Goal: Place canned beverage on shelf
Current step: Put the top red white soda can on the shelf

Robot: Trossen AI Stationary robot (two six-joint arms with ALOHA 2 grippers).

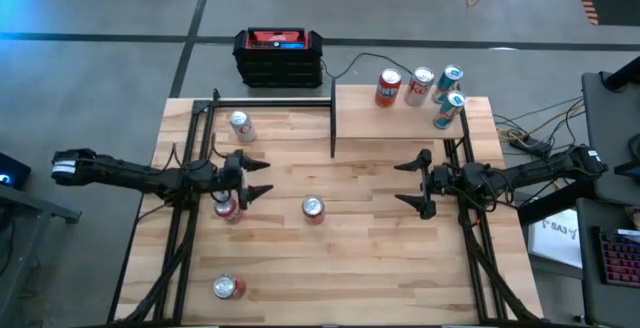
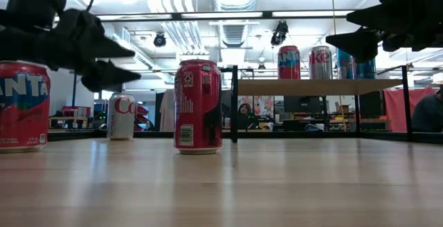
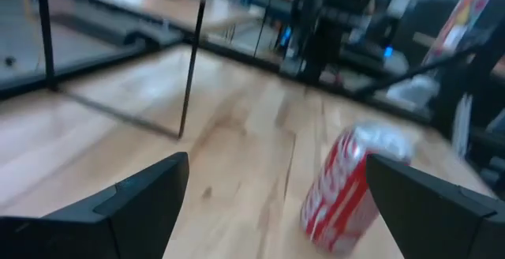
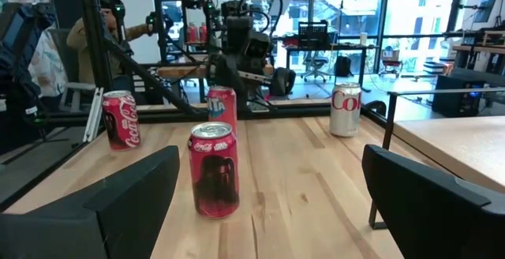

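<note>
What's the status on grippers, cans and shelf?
Left gripper open, empty, beside a red can. Right gripper open, empty, over the table's right side. Shelf holds four cans; four more on the table, centre can nearest. Nothing blocking.

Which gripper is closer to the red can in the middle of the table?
Left. The left gripper sits just beside the red can, open; the right gripper is farther off on its other side, also open.

Red can mid-table; pale wood shelf, black posts.
</note>
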